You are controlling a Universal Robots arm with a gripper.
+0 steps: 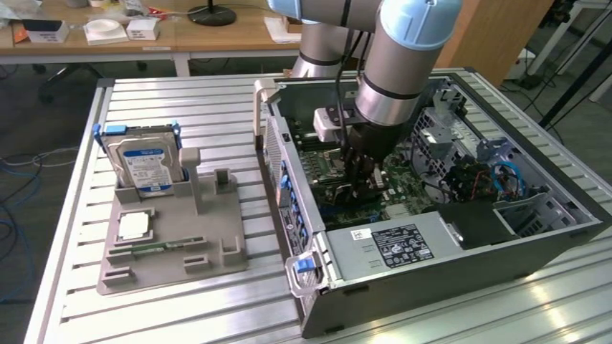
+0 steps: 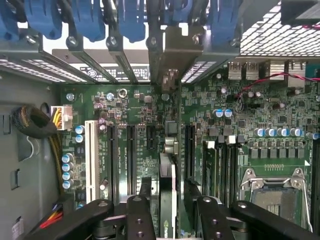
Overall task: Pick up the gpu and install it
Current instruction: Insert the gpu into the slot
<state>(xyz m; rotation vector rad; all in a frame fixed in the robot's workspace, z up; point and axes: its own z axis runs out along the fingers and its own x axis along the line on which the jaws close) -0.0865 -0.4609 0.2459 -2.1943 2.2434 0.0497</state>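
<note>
The slatted aluminium table (image 1: 191,93) carries everything, and the biggest thing on it is the black and grey computer case (image 1: 459,279), lying on its side with the panel off, along the table's edge at the exterior view's right. My grey and pale-blue arm (image 1: 402,64) reaches down from above into the middle of that open case. Beside the case, toward the table's edge at the exterior view's left, sits a flat grey plastic parts holder (image 1: 172,265). Inside the case the green motherboard (image 2: 240,100) covers the floor, and a silver power supply box with a black label (image 1: 397,247) fills the case's near end. A boxy silver hard drive with a blue-white label (image 1: 143,161) stands upright in the holder's far end. The gpu (image 2: 167,205) — a thin, dark circuit card seen edge-on — stands upright on the motherboard in one of the long black slots, its far end running toward the silver bracket plates at the case's rear wall. My black gripper (image 2: 168,187) hangs right over the card with the jaws apart: one of my fingers (image 2: 145,190) stands on each side of it, a sliver of board showing between each finger and the card — so I have hold of nothing.
</note>
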